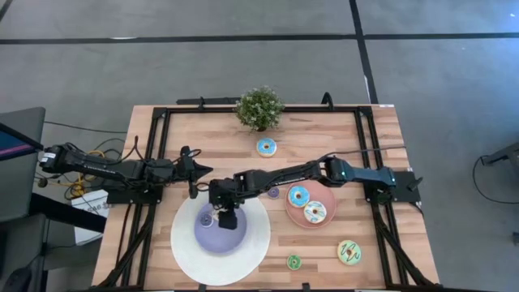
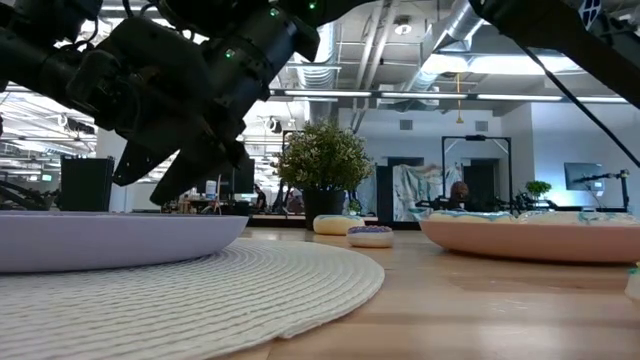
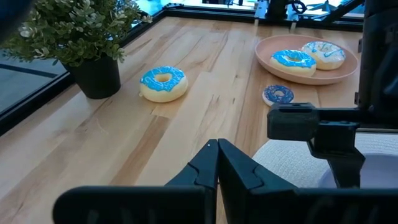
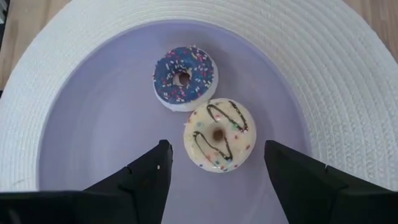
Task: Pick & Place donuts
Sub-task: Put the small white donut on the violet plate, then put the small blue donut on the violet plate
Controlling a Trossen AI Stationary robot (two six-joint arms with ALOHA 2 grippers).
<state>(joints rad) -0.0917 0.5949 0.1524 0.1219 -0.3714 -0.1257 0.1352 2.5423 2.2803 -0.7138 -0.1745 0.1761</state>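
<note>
My right gripper point(image 4: 216, 144) is open and hovers above the lavender plate point(image 4: 93, 124) on the white woven mat point(image 1: 255, 243). Two tiny donuts lie flat on that plate: one with white icing and dark drizzle point(image 4: 220, 134) between my open fingers and apart from them, and one with blue sprinkled icing point(image 4: 185, 76) just beyond it. My left gripper point(image 3: 217, 168) is shut and waits over bare wood beyond the mat point(image 1: 197, 170). A blue donut point(image 1: 267, 147), a tiny purple one point(image 1: 273, 193), a tiny green one point(image 1: 293, 261) and a bigger green one point(image 1: 349, 251) lie on the table.
A pink plate point(image 1: 324, 195) right of the mat holds a blue donut point(image 1: 298, 195) and a white-and-blue one point(image 1: 315, 212). A potted plant point(image 1: 259, 108) stands at the far edge. My right arm point(image 1: 284, 174) reaches across the table's middle. Black frame rails line the sides.
</note>
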